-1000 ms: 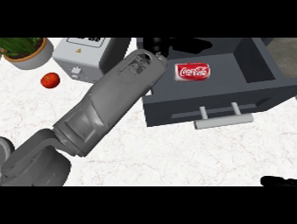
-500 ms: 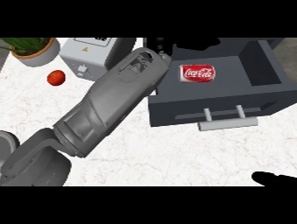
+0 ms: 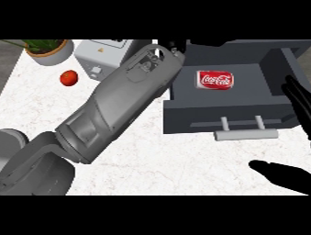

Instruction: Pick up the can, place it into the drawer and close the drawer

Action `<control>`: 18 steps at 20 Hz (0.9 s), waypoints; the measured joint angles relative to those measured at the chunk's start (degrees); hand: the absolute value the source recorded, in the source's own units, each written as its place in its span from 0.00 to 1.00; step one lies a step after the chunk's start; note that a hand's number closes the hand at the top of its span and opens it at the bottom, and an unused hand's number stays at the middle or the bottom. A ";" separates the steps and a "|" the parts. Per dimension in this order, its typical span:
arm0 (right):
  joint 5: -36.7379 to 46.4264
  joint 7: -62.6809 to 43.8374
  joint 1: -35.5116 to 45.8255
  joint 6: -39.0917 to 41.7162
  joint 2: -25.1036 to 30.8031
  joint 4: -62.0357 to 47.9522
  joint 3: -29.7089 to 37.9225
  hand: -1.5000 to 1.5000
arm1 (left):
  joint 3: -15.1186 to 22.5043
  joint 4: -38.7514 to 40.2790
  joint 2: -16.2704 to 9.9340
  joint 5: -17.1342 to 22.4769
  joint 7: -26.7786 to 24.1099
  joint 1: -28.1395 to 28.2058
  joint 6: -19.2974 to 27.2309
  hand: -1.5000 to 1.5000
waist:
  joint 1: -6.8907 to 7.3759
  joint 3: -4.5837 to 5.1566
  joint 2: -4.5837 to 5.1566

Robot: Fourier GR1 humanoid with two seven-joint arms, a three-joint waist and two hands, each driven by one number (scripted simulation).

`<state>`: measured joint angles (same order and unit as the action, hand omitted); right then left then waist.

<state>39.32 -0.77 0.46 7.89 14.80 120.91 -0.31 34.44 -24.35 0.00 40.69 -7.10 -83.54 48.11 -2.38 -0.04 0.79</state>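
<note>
Red cola can (image 3: 215,80) lies on its side inside the open dark grey metal drawer (image 3: 185,120) at upper right; it looks light, rigid and smooth, so likely to roll. Left hand (image 3: 173,47) is mostly hidden at the drawer's back corner, fingers' state unclear. Right hand (image 3: 305,110) is spread open at the right edge; I'd push the pale bar handle (image 3: 245,134) to close.

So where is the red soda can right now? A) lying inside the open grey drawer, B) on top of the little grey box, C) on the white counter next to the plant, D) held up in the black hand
A: the red soda can lies inside the open grey drawer, with no hand touching it.
</note>
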 measured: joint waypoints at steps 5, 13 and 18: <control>10.48 1.65 1.69 -4.57 -0.08 -9.16 -3.88 0.00 | -0.18 -1.57 -0.35 -0.75 1.34 0.70 -0.25 0.00 | 1.90 0.01 -0.44; 19.41 2.43 7.12 -14.78 -4.23 -25.21 -5.32 0.00 | 0.58 -8.90 -6.01 -3.56 7.29 3.78 -1.10 0.00 | 3.72 0.01 -0.98; 20.92 5.03 12.47 -20.55 -4.86 -36.04 -2.72 0.00 | 1.30 -15.23 -10.38 -5.47 11.71 6.44 -1.01 0.00 | 4.26 0.50 -1.46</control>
<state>60.23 4.26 12.93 -12.66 9.94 84.87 -3.03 35.74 -39.58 -10.38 35.23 4.61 -77.10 47.09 1.87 0.46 -0.67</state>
